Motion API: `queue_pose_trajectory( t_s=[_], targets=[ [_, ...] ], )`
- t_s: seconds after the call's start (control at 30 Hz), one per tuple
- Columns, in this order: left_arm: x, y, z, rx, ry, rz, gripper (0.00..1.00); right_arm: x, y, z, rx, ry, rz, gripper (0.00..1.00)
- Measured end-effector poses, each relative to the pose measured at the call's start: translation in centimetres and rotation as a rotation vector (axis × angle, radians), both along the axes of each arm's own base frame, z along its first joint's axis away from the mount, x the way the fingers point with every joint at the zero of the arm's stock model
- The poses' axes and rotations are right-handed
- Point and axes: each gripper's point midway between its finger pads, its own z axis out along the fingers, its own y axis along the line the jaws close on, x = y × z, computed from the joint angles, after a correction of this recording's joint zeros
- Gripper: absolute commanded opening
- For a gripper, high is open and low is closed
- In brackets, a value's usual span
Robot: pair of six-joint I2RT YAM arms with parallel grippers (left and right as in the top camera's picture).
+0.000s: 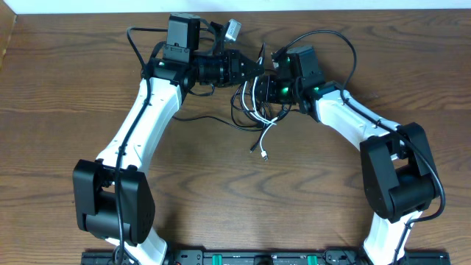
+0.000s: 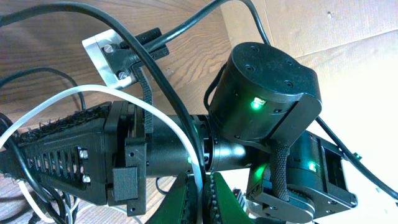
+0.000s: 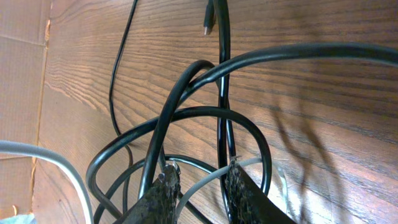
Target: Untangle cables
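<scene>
Cables (image 1: pixel 254 110) | wood-grain table (image 1: pixel 59 110) | left tool (image 2: pixel 199 199) clamped on them | right tool (image 3: pixel 200 190) apart | cardboard wall (image 3: pixel 18 62)

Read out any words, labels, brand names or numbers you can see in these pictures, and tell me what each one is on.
No readable text in any view.
The left arm, right arm, black cable, white cable and table show no lettering.
The green lights on the black housing are plain lights, not characters.

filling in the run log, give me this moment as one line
left gripper: shut on white cable | right gripper: open over cables | cables: tangled, not yet separated
</scene>
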Motion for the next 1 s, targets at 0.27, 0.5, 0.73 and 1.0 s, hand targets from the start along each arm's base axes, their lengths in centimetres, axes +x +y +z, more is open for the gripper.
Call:
queue_pose_trajectory(
  t_s=[0.27, 0.5, 0.73, 1.0],
  targets=[
    [0.0, 0.0, 0.0, 0.000, 0.000, 0.000, 0.08, -0.5, 0.0, -0.4, -0.006, 0.029, 0.001, 0.22],
    [0.0, 0.0, 0.0, 0.000, 0.000, 0.000, 0.07, -0.9, 0.7, -0.5, -0.011, 0.035, 0.005, 0.17],
    [0.0, 0.0, 0.0, 0.000, 0.000, 0.000, 0.08, -1.2, 1.6, -0.7, -0.033, 0.021, 0.002, 0.01],
    [0.0, 0.0, 0.0, 0.000, 0.000, 0.000, 0.08, -1.0, 1.4, -1.6, -0.075, 0.013, -0.011, 0.01]
  ],
)
